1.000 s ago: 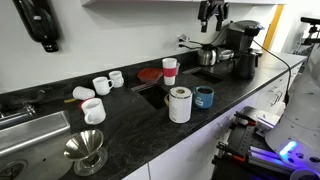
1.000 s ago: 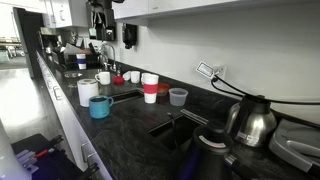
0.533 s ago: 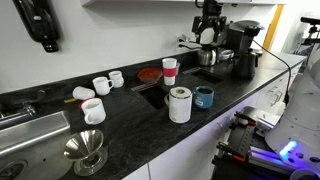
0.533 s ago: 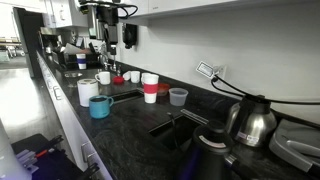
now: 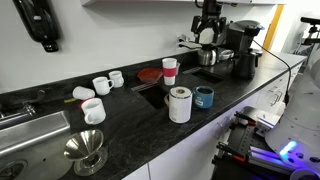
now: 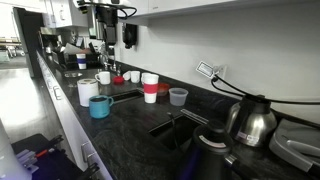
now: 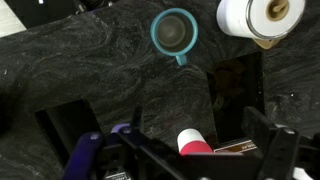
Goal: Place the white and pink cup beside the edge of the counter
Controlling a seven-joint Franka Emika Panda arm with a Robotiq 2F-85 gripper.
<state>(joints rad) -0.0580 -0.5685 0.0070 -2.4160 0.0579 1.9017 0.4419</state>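
The white and pink cup (image 5: 170, 70) stands upright at the back of the black speckled counter (image 5: 130, 135), by a recessed dark panel. It also shows in an exterior view (image 6: 151, 92) and at the lower edge of the wrist view (image 7: 195, 142). My gripper (image 5: 208, 24) hangs high above the counter, behind and well above the cup, apart from everything. It is open and empty, and in the wrist view (image 7: 165, 145) its fingers are spread wide, with the cup low between them.
A blue cup (image 5: 204, 97) and a white canister (image 5: 179, 104) stand near the front edge. Small white mugs (image 5: 100, 85), a red lid (image 5: 150, 74), a steel funnel (image 5: 85, 152), a sink (image 5: 20, 130), a kettle (image 5: 208, 55) and a coffee machine (image 5: 242, 45) are also on the counter.
Since a second ago my gripper has come down a little and turned above the counter. Over the last half second nothing has visibly moved.
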